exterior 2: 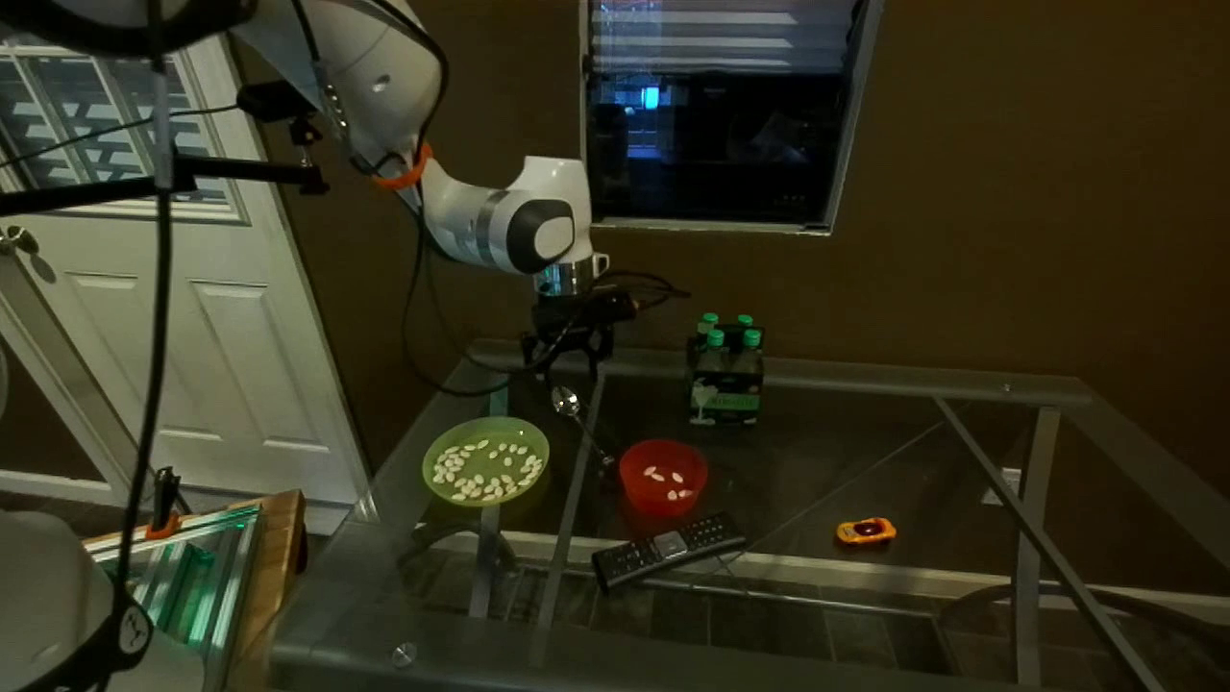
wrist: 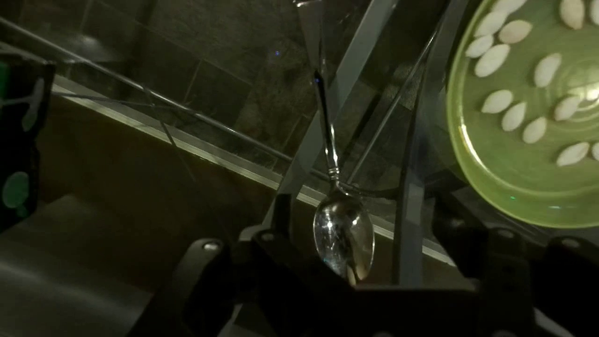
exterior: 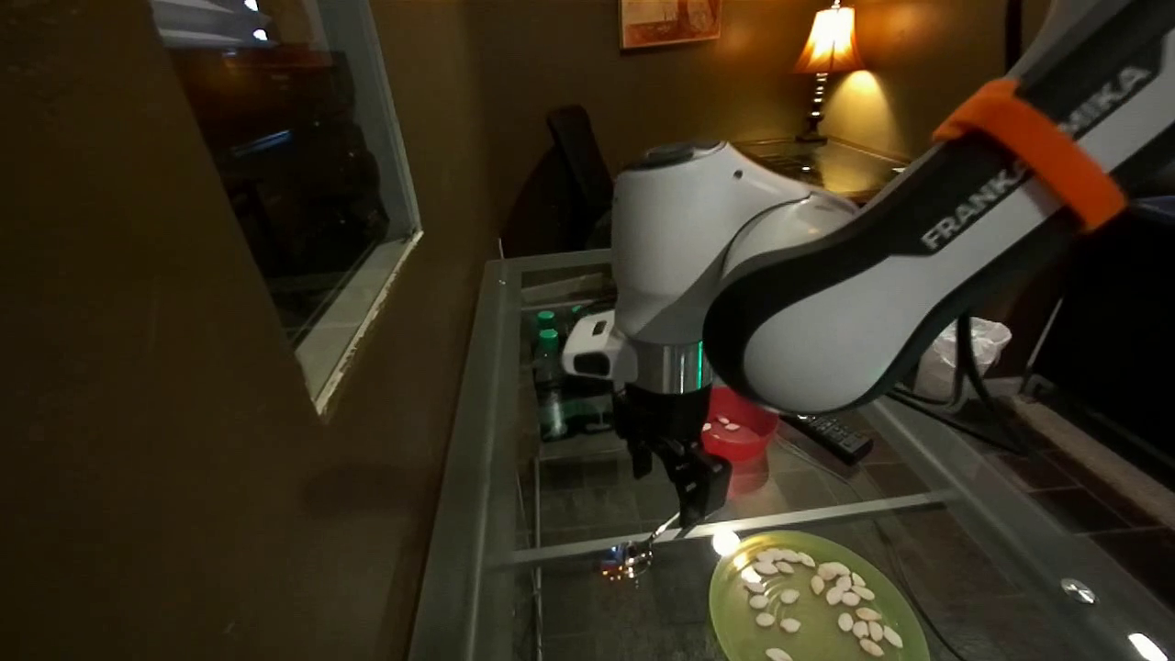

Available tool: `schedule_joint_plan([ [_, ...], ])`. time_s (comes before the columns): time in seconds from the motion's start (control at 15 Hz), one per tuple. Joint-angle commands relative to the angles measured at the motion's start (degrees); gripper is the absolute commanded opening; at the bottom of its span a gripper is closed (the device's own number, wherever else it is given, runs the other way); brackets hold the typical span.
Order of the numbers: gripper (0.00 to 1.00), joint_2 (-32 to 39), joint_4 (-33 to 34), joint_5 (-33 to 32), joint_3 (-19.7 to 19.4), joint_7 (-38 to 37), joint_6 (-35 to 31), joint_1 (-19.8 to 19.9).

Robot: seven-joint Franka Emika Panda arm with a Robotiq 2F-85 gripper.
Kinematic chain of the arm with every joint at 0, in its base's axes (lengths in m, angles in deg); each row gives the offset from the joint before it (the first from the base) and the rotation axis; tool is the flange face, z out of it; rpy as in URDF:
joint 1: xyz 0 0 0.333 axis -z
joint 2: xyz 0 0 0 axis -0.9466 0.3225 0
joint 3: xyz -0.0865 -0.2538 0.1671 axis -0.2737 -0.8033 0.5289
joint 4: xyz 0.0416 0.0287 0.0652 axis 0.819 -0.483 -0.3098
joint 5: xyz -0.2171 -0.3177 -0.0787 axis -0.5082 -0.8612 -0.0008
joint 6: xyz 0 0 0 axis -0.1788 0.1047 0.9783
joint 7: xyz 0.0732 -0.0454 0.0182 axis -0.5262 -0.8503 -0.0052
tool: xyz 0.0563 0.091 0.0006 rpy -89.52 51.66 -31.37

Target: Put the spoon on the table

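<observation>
The spoon, shiny and metallic, lies on the glass table (exterior: 464, 487), whose frame also shows in an exterior view (exterior 2: 865, 372). The spoon's bowl shows in both exterior views (exterior: 629, 560) (exterior 2: 565, 401); its handle points toward the red bowl. In the wrist view the spoon (wrist: 344, 229) runs from the top edge down to between the fingers. My gripper (exterior: 675, 485) is above the spoon's bowl end, also seen in an exterior view (exterior 2: 569, 360). In the wrist view the gripper (wrist: 364, 214) has its fingers wide apart, with nothing held. In an exterior view a finger hides part of the handle.
A green plate (exterior: 808, 610) with several pale pieces sits beside the spoon. A red bowl (exterior 2: 663, 478), a black remote (exterior 2: 668, 550), a bottle carrier (exterior 2: 725, 380) and a yellow toy car (exterior 2: 865, 531) are on the table. A brown wall runs along one table edge.
</observation>
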Motion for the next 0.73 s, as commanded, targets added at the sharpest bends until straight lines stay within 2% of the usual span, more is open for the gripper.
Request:
schedule_joint_plan([
  [0.0, 1.0, -13.72, -13.35, 5.4, 1.1, -8.44, -2.38, 1.1],
  [0.33, 1.0, -27.41, -27.91, 9.79, 0.38, -20.57, -6.14, -0.04],
  [0.4, 1.0, -19.61, -19.55, 7.26, -0.06, -16.74, -3.22, -0.31],
  [0.47, 1.0, -21.32, -21.39, 7.31, -0.21, -17.3, -3.5, -0.57],
  [0.67, 1.0, -20.86, -20.72, 7.32, -0.2, -17.25, -3.47, -0.62],
])
